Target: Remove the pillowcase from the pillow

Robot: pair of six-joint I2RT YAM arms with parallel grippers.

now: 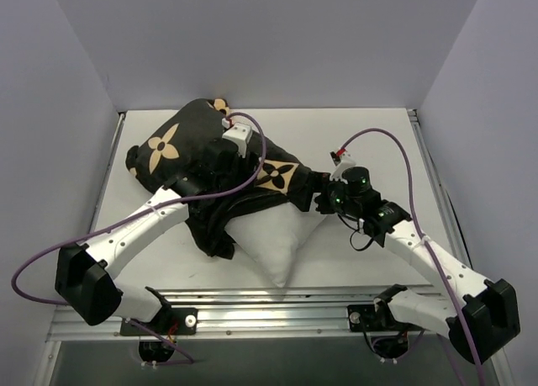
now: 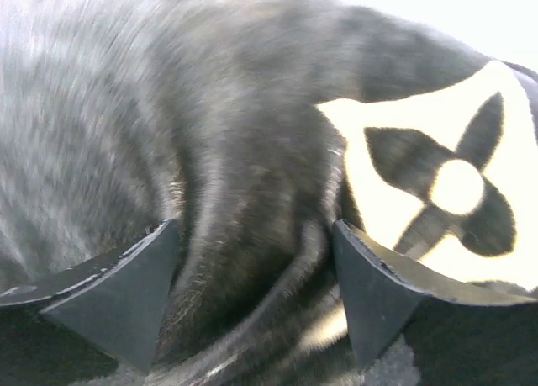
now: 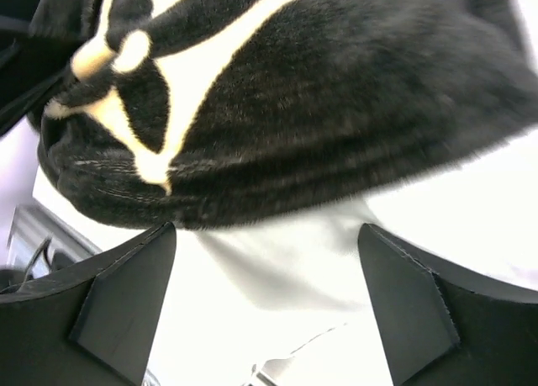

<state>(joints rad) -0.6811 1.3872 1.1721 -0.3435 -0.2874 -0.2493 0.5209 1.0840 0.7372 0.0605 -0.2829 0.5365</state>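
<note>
We see the pillow (image 1: 282, 243) poking out below the pillowcase (image 1: 197, 129); desk (image 1: 378, 142) room upper right; left claw (image 2: 252, 306) and right claw (image 3: 269, 306) spread wide.

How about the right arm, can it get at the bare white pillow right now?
Probably yes. The right pincer is open, and bare pillow lies directly ahead between its fingers, just below the pillowcase edge; nothing visible blocks it.

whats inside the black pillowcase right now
The white pillow: one corner sticks out of the pillowcase opening on the near side. The rest is covered by black fabric, so how far in it reaches cannot be seen.
</note>
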